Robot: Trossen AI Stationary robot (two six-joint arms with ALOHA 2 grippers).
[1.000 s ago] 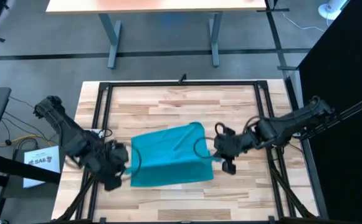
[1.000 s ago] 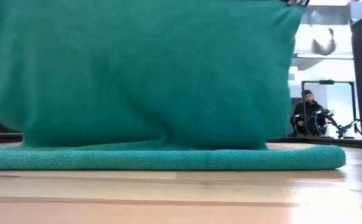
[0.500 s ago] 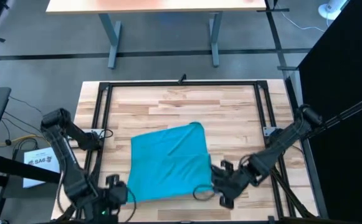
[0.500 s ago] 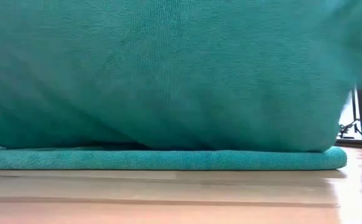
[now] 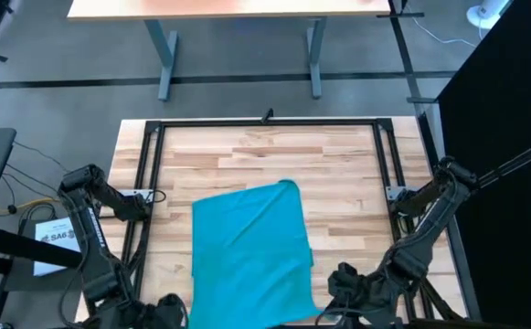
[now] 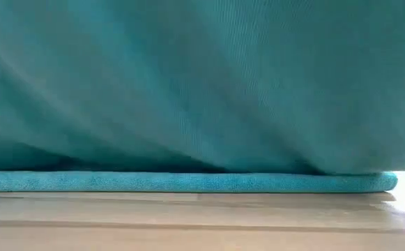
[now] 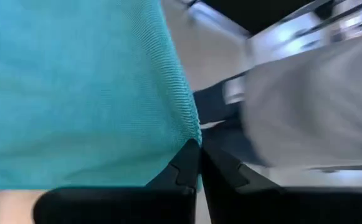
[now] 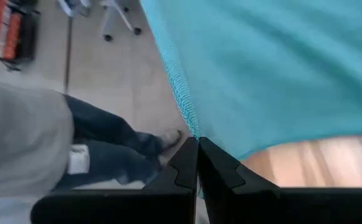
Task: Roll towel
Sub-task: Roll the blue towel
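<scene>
High view: teal towel spread on wooden table, both arms folded back to the near edge, left gripper and right gripper at its near corners, paper reading "SA6"; low view: towel fills the frame, its lower fold flat on the table; wrist views: left fingers and right fingers each clenched on a towel corner, a person's jeans beyond.

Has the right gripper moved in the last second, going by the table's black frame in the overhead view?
Yes. The right gripper has pulled back from mid-table to the near edge, along the black frame, drawing its corner of the towel with it.
</scene>
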